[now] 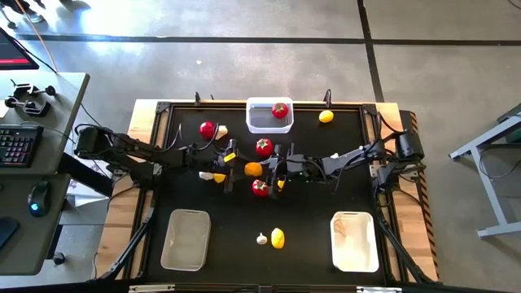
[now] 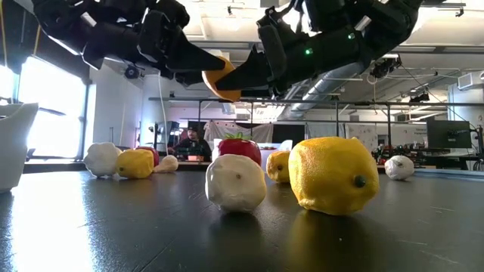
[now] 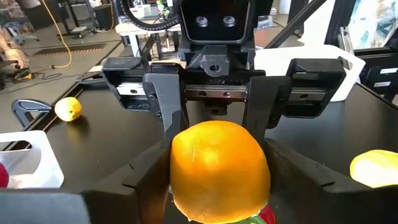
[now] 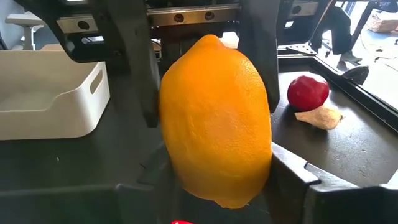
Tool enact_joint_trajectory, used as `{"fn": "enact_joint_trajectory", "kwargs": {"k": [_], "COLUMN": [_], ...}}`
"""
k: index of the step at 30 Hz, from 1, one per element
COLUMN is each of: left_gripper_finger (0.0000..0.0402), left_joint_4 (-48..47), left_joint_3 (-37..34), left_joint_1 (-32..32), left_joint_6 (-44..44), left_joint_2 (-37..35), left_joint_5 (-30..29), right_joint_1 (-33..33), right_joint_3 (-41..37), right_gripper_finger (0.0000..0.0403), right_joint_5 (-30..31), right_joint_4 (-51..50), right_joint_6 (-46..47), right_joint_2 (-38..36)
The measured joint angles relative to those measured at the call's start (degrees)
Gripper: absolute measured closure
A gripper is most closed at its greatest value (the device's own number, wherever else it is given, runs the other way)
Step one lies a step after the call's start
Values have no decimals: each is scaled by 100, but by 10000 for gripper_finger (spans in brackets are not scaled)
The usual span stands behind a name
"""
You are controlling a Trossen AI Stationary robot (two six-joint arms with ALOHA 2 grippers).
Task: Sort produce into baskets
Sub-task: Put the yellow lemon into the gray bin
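I log one orange lemon (image 1: 253, 169) mid-table, raised, between both grippers: right gripper (image 1: 277, 169) clamps it, left gripper (image 1: 234, 167) clamps it too.

One camera looks straight down on the whole black table (image 1: 309, 220) from well above. Another sits at table-top level, facing across it into the room. Each wrist camera looks along its own arm from very near. All four share the orange lemon (image 1: 253, 169) held up at mid-table, where the wrist cameras face each other.
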Motion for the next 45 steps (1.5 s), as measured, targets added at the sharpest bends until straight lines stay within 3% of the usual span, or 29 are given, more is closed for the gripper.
{"fn": "enact_joint_trajectory", "kwargs": {"k": [5,10,15,20,25,31,38,45], "left_gripper_finger": [227,233,233,233,233,234,235,235], "left_joint_4": [5,-232,-741,-1589,-2521,-3858,-6271,-8364], "left_joint_3": [0,6,7,6,7,274,1370,2367], "left_joint_1": [0,55,173,207,69,-497,-1582,-2566], "left_joint_6": [-9,-118,-155,-419,-1064,-1422,-1675,-2804], "left_joint_2": [0,-204,-797,-1499,-2207,-2822,-2692,-2167], "left_joint_5": [-19,-65,-88,15,378,520,-178,-170], "right_joint_1": [0,70,74,76,29,-54,-46,-45], "right_joint_3": [0,75,214,247,247,247,247,247], "right_gripper_finger": [211,166,127,125,159,238,327,387], "right_joint_5": [5,369,620,734,1167,1191,1174,1170], "right_joint_4": [-13,-103,-777,-1454,-2258,-2558,-2564,-2579], "right_joint_6": [-4,364,283,147,240,390,276,123], "right_joint_2": [0,-6,-148,-482,-789,-841,-837,-835]}}
